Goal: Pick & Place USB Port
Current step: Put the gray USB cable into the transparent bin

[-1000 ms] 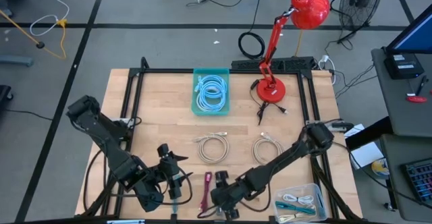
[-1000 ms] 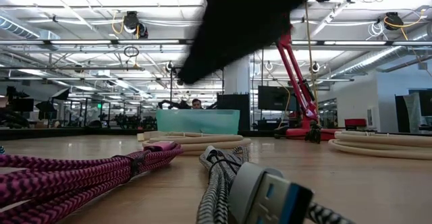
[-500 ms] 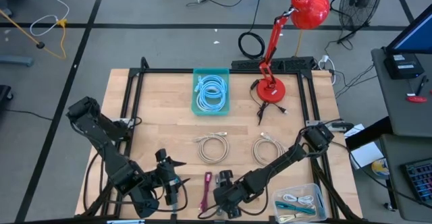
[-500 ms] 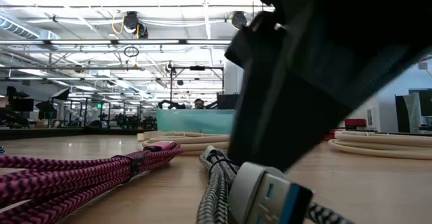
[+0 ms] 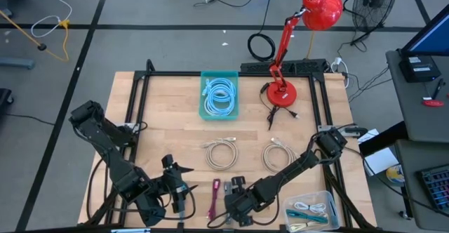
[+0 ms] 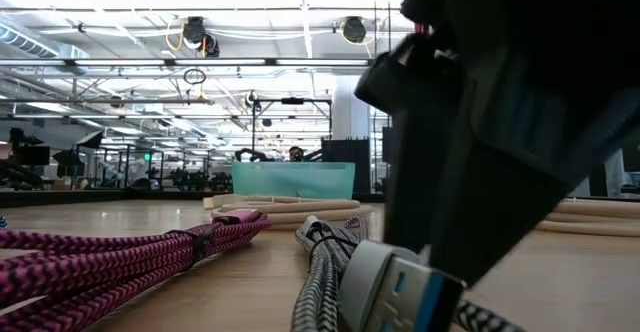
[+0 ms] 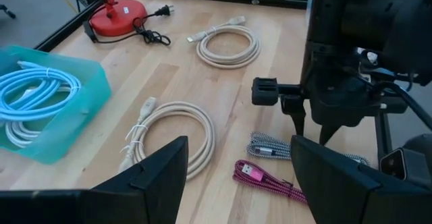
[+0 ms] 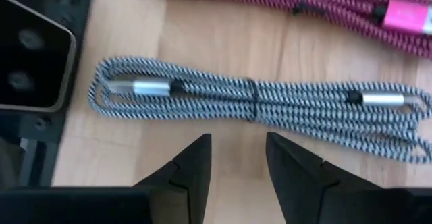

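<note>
Desk, near edge: right arm reached down over the grey braided USB cable, which lay bundled just beyond the right gripper, its long axis crosswise to the part-spread, empty fingers. Right arm nearer. Pink braided cable lay beside it. Left gripper waited nearby, spread wide, empty.

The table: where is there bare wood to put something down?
Free: left of the teal bin, and between the bin and the beige cable coils. Crowded: the near edge, where both grippers, the pink cable and the clear box gather.
</note>
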You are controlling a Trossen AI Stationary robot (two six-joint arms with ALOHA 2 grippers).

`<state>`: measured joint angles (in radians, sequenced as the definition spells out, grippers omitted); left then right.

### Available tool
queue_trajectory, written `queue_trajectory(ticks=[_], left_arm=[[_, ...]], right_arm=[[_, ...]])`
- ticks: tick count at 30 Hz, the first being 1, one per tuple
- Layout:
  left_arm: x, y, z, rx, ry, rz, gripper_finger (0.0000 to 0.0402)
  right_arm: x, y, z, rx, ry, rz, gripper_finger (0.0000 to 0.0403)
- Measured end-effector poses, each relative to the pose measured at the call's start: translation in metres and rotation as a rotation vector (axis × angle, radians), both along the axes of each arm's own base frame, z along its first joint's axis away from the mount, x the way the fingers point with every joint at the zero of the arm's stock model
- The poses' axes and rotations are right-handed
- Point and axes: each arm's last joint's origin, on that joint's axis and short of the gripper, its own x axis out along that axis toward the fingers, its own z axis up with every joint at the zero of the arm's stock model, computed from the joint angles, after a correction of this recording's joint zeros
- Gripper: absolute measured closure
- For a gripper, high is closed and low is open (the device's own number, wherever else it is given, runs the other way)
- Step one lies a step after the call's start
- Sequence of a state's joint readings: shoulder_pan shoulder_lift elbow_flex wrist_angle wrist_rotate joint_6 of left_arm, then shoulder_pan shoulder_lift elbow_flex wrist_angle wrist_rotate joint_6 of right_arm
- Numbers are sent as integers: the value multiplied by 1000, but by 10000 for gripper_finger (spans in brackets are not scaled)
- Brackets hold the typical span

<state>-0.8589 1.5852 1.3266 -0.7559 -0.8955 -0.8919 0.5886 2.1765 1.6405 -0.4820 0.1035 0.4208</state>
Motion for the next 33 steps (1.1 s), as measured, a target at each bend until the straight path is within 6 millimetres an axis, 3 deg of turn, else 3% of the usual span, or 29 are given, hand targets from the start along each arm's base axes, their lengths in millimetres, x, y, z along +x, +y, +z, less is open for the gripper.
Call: queue_trajectory(ticks=[4,11,20,25,33], left_arm=[[0,0,0,0,0,1,140],[0,0,0,2,-1,2,140],[0,0,0,-5,-4,5,140],[0,0,0,-8,0,2,140],[0,0,0,-9,2,1,140]], right_arm=[[-5,2,3,-7,18,-2,271],[-5,14,38,69,-159,33,271],[8,3,27,50,-178,36,271],[13,0,31,34,-235,34,271],[20,0,8,17,-210,37,271]])
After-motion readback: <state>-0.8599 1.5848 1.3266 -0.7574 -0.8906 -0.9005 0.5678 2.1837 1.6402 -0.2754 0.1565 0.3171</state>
